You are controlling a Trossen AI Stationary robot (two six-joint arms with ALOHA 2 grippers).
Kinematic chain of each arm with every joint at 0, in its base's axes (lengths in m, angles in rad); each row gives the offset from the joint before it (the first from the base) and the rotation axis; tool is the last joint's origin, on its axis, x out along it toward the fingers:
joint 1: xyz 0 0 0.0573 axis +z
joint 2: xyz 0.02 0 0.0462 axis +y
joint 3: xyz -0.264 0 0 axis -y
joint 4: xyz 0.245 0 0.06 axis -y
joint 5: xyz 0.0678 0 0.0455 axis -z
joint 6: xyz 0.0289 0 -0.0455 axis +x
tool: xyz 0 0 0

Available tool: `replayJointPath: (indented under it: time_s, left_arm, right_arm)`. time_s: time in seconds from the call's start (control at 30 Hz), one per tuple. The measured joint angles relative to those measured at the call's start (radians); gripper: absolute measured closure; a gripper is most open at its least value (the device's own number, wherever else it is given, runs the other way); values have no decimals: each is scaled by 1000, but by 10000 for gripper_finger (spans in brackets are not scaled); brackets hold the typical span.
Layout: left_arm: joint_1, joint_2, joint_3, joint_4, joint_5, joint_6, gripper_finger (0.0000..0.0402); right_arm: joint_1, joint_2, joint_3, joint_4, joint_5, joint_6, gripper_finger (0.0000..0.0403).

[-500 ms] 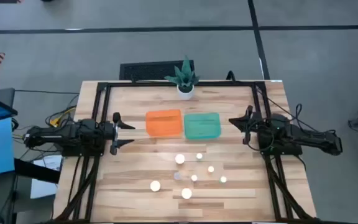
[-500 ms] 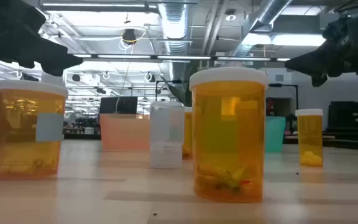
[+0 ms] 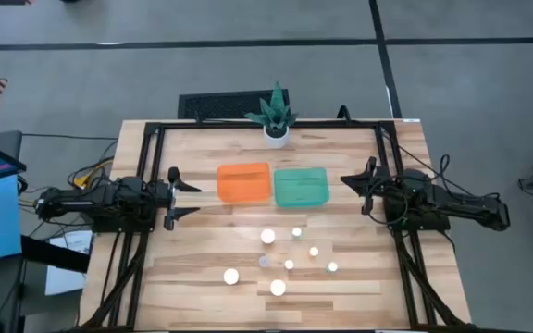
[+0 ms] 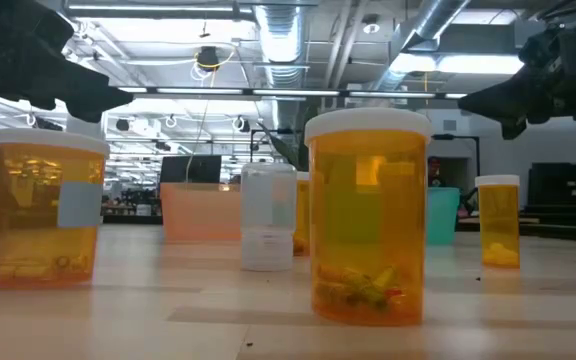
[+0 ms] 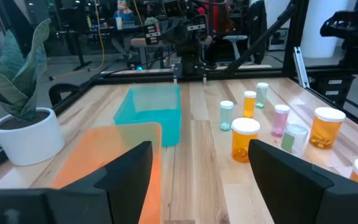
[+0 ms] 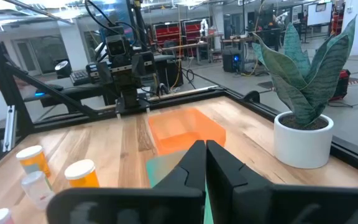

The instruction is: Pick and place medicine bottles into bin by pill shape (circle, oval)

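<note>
While both arms wait at the table's sides, the medicine bottles stand untouched in a loose cluster on the near half of the tabletop, seven white caps visible from above. The left gripper sits at the left edge, fingers spread apart and empty, pointing toward the middle; the bottles lie to its right and nearer, well apart from it. The right gripper sits at the right edge, fingers pressed together with nothing between them; the bottles lie to its left and nearer, also well apart. The orange bin and teal bin sit side by side, nearly touching, between the two grippers and just beyond the cluster. A potted plant stands at the far edge. From table height, the closest amber bottle shows pills at its bottom; their shape cannot be told.
</note>
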Motion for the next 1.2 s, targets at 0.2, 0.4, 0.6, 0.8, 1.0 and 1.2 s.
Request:
replayJointPath:
  time_s: [0.2,0.4,0.6,0.8,1.0,1.2]
  left_arm:
    - [0,0,0,0,0,0,140]
    - [0,0,0,0,0,0,140]
    - [0,0,0,0,0,0,140]
    - [0,0,0,0,0,0,140]
    - [0,0,0,0,0,-12,140]
    - [0,0,0,0,19,-260,140]
  right_arm:
    - [0,0,0,0,0,0,377]
    - [0,0,0,0,0,0,377]
    - [0,0,0,0,0,0,377]
    - [0,0,0,0,0,0,377]
    - [0,0,0,0,0,0,377]
    - [0,0,0,0,0,0,377]
